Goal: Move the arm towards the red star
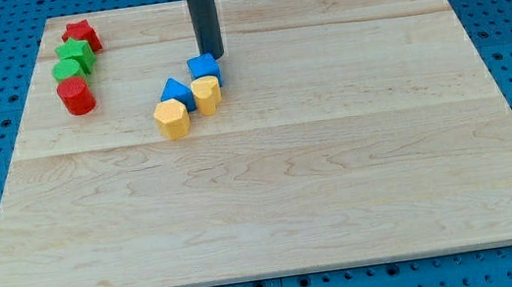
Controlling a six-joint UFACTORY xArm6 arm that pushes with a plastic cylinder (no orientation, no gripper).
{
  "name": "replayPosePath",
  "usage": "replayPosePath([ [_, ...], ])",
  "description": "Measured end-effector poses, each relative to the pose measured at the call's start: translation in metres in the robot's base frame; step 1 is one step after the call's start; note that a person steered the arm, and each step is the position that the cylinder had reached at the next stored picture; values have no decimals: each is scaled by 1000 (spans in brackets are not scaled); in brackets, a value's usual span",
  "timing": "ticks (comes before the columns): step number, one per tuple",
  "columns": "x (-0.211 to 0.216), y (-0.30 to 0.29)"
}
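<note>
The red star [82,34] lies at the wooden board's top left corner. My tip [212,56] stands near the top middle of the board, just above a blue cube [204,68] and touching or nearly touching its top edge. The red star is far to the left of my tip and slightly higher in the view. Below the red star, running down the left side, are a green star-like block [75,53], a green cylinder [69,69] and a red cylinder [76,96].
Below my tip a cluster holds a blue triangular block [176,92], a yellow block [206,95] and a yellow pentagon-like block [171,118]. The wooden board [273,201] rests on a blue pegboard table.
</note>
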State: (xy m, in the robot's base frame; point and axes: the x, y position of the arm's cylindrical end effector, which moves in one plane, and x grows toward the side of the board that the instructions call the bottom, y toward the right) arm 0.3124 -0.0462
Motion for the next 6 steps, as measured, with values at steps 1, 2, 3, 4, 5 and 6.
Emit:
replayPosePath([
  [1, 3, -14],
  [2, 3, -26],
  [3, -11, -43],
  [4, -32, -60],
  [5, -71, -65],
  [6, -106, -89],
])
